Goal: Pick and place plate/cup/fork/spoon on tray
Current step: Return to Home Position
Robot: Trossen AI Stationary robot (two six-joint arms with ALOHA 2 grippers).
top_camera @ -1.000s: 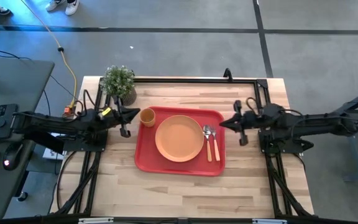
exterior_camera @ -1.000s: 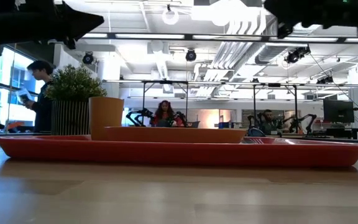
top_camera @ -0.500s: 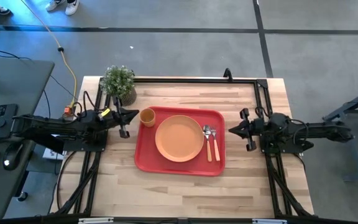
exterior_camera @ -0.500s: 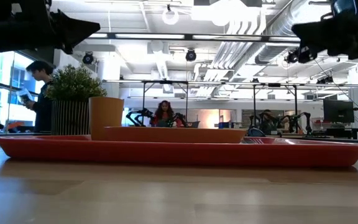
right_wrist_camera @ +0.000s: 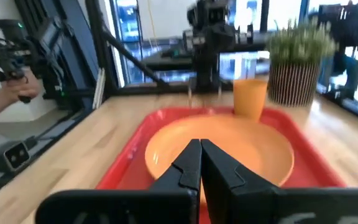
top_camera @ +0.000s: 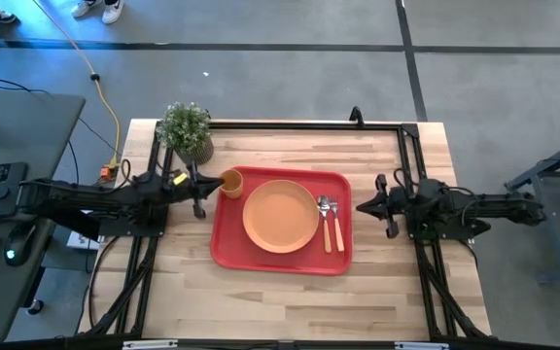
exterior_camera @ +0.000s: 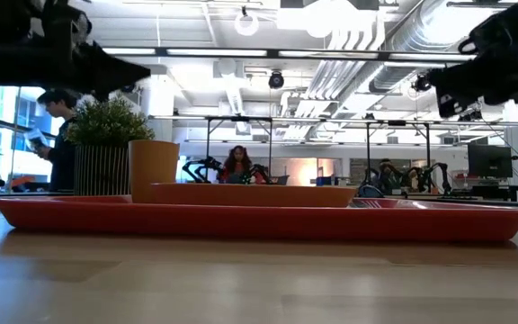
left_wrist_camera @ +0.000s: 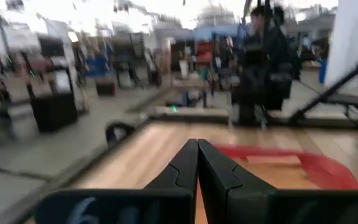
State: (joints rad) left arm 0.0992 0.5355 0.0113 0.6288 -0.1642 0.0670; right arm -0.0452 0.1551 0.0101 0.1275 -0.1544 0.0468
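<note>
The red tray (top_camera: 231, 248) lies in the middle of the table. On it sit the orange plate (top_camera: 280, 216), the orange cup (top_camera: 230, 182) at its far left corner, and the spoon (top_camera: 325, 222) and fork (top_camera: 337, 226) side by side right of the plate. The plate (right_wrist_camera: 229, 146) and cup (right_wrist_camera: 250, 98) also show in the right wrist view. My left gripper (top_camera: 202, 185) is shut and empty, just left of the cup, above the table. My right gripper (top_camera: 361, 207) is shut and empty, right of the tray.
A potted green plant (top_camera: 186, 127) stands at the table's far left, behind my left gripper. A black frame (top_camera: 358, 122) runs along the table's far edge. Bare wood lies in front of the tray. People show in the room beyond the table.
My right gripper has drawn back toward the table's right edge, away from the tray, and come slightly nearer the front. My left gripper has shifted a little toward the cup. The things on the tray have stayed still.
</note>
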